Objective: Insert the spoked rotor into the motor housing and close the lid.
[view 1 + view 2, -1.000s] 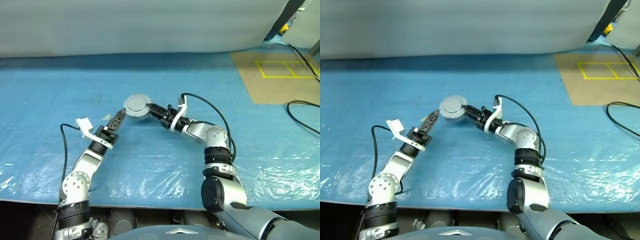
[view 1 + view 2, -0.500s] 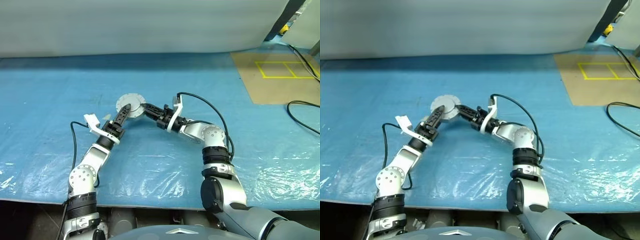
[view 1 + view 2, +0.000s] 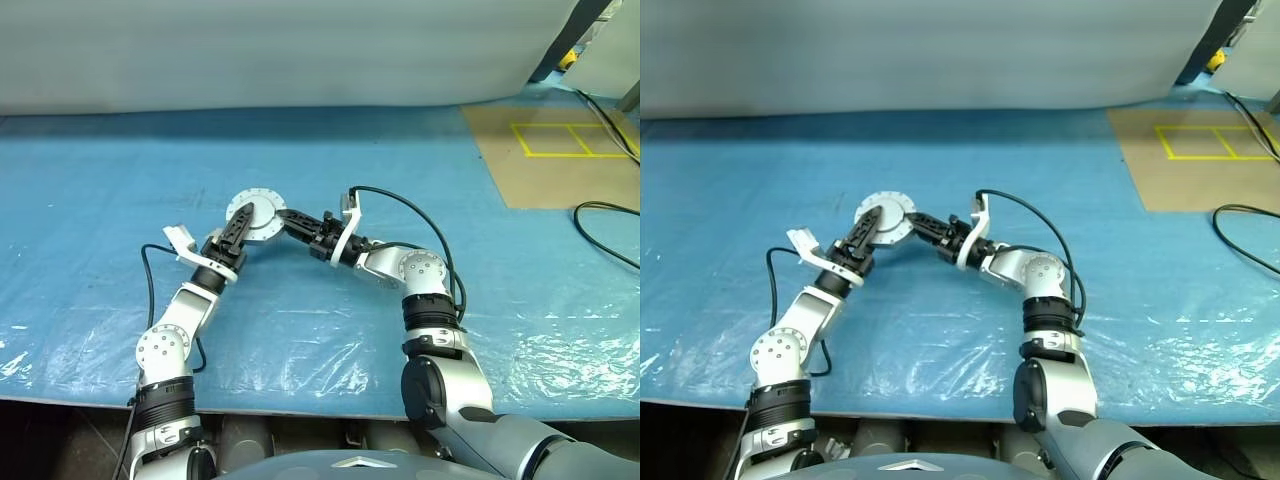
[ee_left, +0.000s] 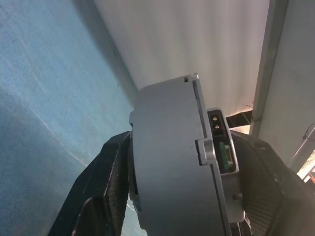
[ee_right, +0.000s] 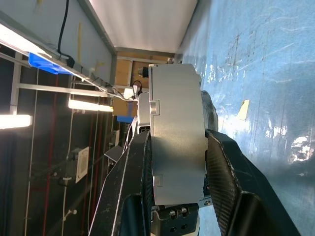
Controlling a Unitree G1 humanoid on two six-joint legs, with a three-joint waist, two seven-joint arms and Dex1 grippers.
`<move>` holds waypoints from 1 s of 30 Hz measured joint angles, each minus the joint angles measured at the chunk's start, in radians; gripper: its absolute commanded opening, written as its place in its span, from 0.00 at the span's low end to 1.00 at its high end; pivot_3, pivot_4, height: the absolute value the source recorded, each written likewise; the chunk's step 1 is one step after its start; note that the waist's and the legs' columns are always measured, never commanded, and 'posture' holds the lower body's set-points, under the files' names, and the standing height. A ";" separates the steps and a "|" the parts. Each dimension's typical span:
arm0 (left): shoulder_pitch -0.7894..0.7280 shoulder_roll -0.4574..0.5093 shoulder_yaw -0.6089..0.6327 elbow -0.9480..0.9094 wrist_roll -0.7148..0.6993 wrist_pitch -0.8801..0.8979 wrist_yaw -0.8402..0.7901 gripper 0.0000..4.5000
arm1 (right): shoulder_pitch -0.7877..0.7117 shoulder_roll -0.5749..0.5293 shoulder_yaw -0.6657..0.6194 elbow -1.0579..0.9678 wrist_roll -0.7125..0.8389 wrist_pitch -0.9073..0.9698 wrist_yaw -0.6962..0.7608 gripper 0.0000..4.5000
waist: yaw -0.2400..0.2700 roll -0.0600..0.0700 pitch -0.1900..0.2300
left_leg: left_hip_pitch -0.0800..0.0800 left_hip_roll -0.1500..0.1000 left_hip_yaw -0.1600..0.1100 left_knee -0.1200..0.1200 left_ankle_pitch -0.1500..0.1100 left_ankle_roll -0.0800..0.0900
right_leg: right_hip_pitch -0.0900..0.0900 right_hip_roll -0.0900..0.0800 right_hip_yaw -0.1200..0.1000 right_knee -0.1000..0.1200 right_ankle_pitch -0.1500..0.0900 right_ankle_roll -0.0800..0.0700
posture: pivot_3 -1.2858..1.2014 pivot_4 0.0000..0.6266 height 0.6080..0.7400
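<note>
Since a second ago the left tool has come in from close by and now brackets the motor housing, its black fingers lying against both flat faces in the left wrist view; whether they are fully clenched I cannot tell, as the closing looks unfinished. The right tool has kept its clench on the housing throughout, one finger on each face in the right wrist view, holding it off the blue plastic-covered counter with the flanged, bolt-holed face towards the head camera. The housing has drifted slightly towards the robot's left with the right arm. Judgement: this is a two-handed grasp or a handover, probably to open or steady the shell. The spoked rotor cannot be made out, so insertion is still to come.
</note>
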 measured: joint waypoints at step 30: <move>-0.108 -0.085 0.238 0.168 -0.148 -0.258 0.141 0.59 | 0.007 0.000 0.084 -0.015 -0.019 -0.135 -0.008 0.76 | 0.004 -0.002 0.001 | 0.000 0.000 -0.001 0.002 0.000 0.000 | 0.001 0.000 0.000 0.000 0.001 0.001 | 0.52 0.24 1.00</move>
